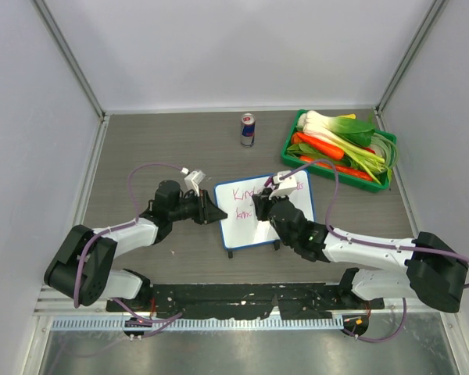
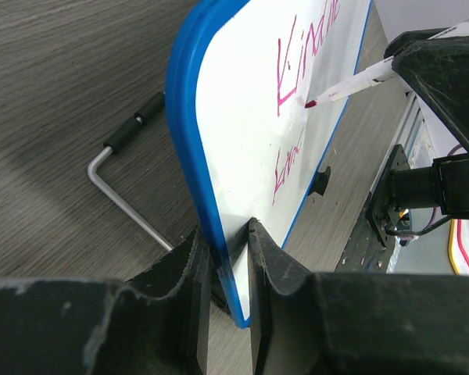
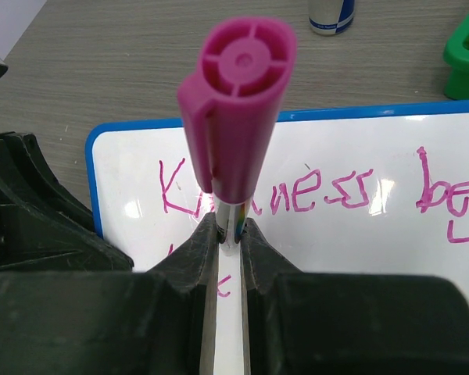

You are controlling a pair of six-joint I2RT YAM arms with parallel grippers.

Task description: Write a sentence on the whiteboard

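Observation:
The whiteboard point(image 1: 246, 232), white with a blue rim, sits mid-table and is tilted up. My left gripper point(image 1: 217, 213) is shut on its left edge; in the left wrist view the jaws point(image 2: 228, 234) pinch the blue rim of the whiteboard point(image 2: 242, 148). Over the board, my right gripper point(image 1: 264, 206) is shut on a magenta-capped marker point(image 3: 238, 117). The marker point(image 2: 352, 82) has its tip touching the board just below the first word. The sentence point(image 3: 320, 191) runs in magenta across the whiteboard point(image 3: 336, 250), with a second, shorter line started beneath it.
A drinks can point(image 1: 248, 129) stands behind the board. At the back right, a green basket point(image 1: 288, 139) holds carrots, leeks and greens. A bent metal leg with a black foot point(image 2: 125, 199) sticks out behind the board. Walls enclose the table on three sides.

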